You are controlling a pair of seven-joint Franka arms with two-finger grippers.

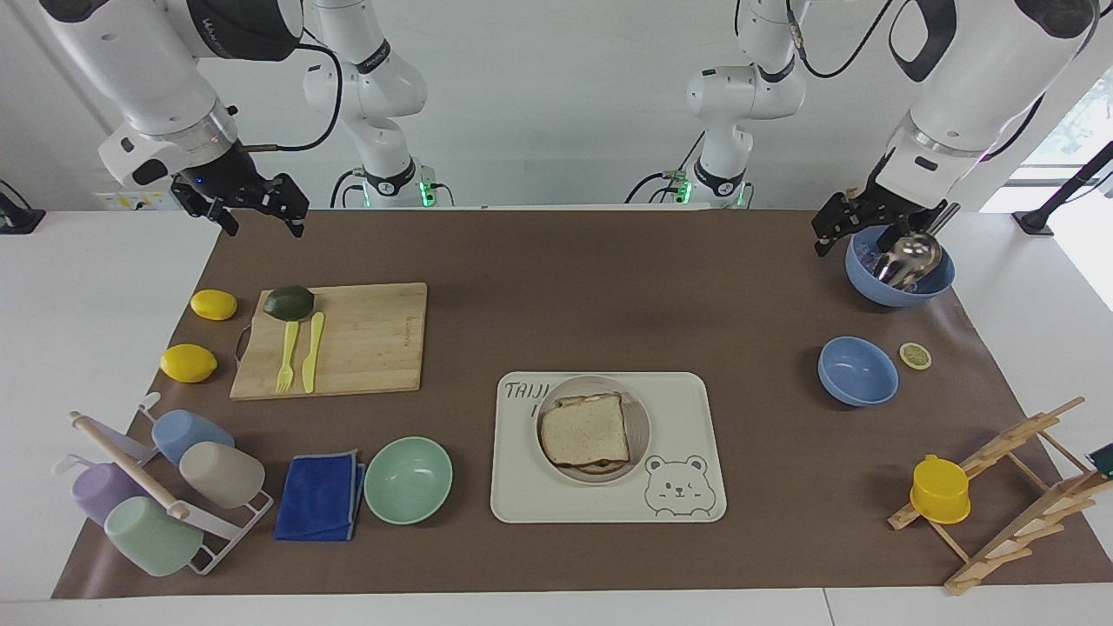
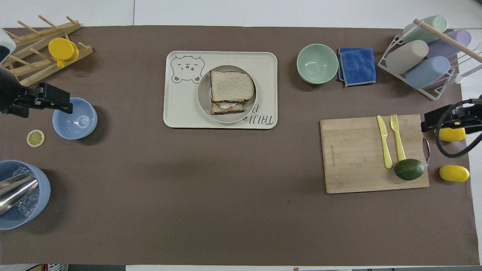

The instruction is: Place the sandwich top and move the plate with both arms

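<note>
Resting on plate, sandwich top, tray beneath, both hands spread, empty.

The sandwich top caps the sandwich on the plate (which sits on the tray).

Matt brown paper sheet over the white bench; pale grained wood for the cutting board and drying rack. Porous, rough-crumbed sandwich top on a matt plate. Soft blue cloth, glossy metal scoop, smooth yellow plastic fork.
</note>
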